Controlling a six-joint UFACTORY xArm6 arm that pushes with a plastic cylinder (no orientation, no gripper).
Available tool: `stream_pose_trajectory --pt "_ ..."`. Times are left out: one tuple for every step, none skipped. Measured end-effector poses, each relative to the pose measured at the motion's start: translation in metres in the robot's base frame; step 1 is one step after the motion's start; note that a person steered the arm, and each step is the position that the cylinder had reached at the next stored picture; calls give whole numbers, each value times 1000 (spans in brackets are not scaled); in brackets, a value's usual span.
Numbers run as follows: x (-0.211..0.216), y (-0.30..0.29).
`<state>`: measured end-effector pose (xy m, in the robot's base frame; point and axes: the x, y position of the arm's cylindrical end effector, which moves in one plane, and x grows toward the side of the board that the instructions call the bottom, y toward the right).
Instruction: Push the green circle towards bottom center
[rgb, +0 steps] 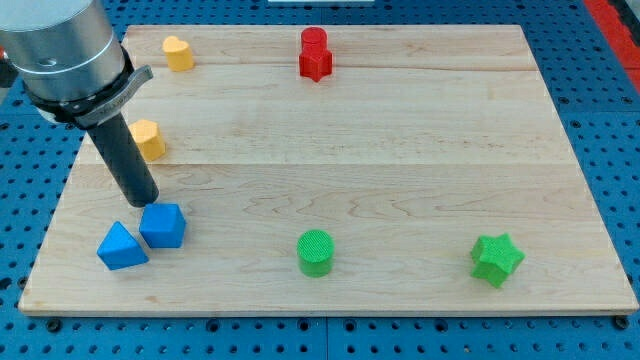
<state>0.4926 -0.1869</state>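
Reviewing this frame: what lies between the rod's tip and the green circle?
In the camera view, my tip sits just above the blue cube, which lies at the start of the line to the green circle. Past the cube, only bare board.

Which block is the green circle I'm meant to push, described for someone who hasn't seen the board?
Start at the wooden board and follow its bottom edge to about the middle. The green circle stands there alone, a short round cylinder with a ribbed top. The only other green block, the green star, sits further to the view's right and has points; my tip is far off, by the blue cube.
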Motion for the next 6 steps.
stream_pose_trajectory --pt "-1 86" --pt "-5 220" --pt "38 300" --pt "41 216" --pt "98 190" --pt "126 179"
